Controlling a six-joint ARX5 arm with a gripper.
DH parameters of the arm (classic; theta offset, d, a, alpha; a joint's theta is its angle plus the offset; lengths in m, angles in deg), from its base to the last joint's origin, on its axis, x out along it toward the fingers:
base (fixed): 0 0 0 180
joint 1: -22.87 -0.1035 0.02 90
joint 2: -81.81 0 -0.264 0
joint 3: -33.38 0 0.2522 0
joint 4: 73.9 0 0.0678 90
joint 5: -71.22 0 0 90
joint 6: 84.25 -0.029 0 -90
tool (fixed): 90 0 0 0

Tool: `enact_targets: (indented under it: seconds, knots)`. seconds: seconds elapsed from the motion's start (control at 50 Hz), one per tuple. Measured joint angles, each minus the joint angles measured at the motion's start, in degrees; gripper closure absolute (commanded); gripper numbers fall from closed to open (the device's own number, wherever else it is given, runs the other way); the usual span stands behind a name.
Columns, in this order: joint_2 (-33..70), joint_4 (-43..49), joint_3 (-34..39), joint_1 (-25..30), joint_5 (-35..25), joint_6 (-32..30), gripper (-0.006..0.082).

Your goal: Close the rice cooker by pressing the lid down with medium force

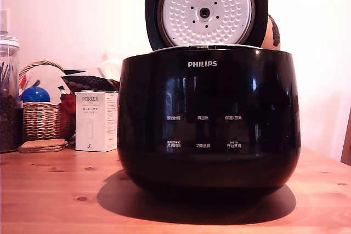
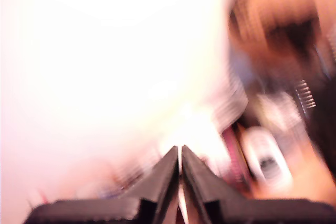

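One glossy black rice cooker (image 1: 208, 119) fills the frame's centre on the wooden table (image 1: 49, 195), its lid (image 1: 206, 8) upright at top centre — gripper (image 2: 181, 156) pressed together, empty, in the blurred wrist view.

Black rice cooker (image 1: 208, 119) on wooden table (image 1: 55, 195), lid (image 1: 206, 9) upright, open

A knotty pine worktop (image 1: 49, 190) fills the lower frame; a plain pale wall (image 1: 71, 15) rises behind, brightly lit; at centre left sit a wicker basket (image 1: 41, 120), a white PORLEX box (image 1: 96, 121) and cork coasters (image 1: 42, 146).
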Motion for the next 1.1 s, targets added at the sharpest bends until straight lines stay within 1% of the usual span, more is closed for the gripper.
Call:
enact_targets:
  seconds: [0.12, 0.26, 0.28, 0.34, 0.36, 0.4, 0.42, 0.48, 0.5, 0.54, 0.56, 0.6, 0.74, 0.8, 0.92, 1.1]
  knots:
    - [3.54, -0.11, -4.24, -0.70, -1.68, 0.20, 0.0791]
    - [9.70, 1.77, -9.90, -2.62, -6.32, 0.48, 0.0791]
    - [10.75, 2.08, -10.78, -2.93, -7.21, 1.66, 0.0791]
    - [13.68, 2.51, -13.35, -3.76, -9.53, 2.05, 0.0791]
    - [14.64, 2.49, -14.12, -4.04, -10.80, 3.48, 0.0791]
    - [16.59, 2.51, -15.80, -4.66, -12.20, 3.56, 0.0791]
    - [17.46, 2.51, -16.57, -4.90, -13.11, 4.79, 0.0791]
    - [19.91, 2.47, -18.95, -5.68, -15.10, 4.87, 0.0791]
    - [20.48, 2.40, -19.56, -5.88, -16.11, 6.10, 0.0791]
    - [21.92, 2.36, -20.94, -6.36, -16.92, 6.16, 0.0791]
    - [22.29, 2.23, -21.38, -6.51, -17.97, 7.43, 0.0791]
    - [23.32, 1.75, -22.45, -6.88, -19.21, 7.54, 0.0791]
    - [25.53, 0.04, -24.00, -7.48, -22.73, 9.40, 0.0791]
    - [26.43, -0.17, -24.37, -7.58, -25.27, 10.34, 0.0791]
    - [28.89, -0.85, -24.70, -7.58, -29.64, 10.58, 0.0791]
    - [34.01, -2.71, -24.74, -7.10, -34.49, 11.63, 0.0791]
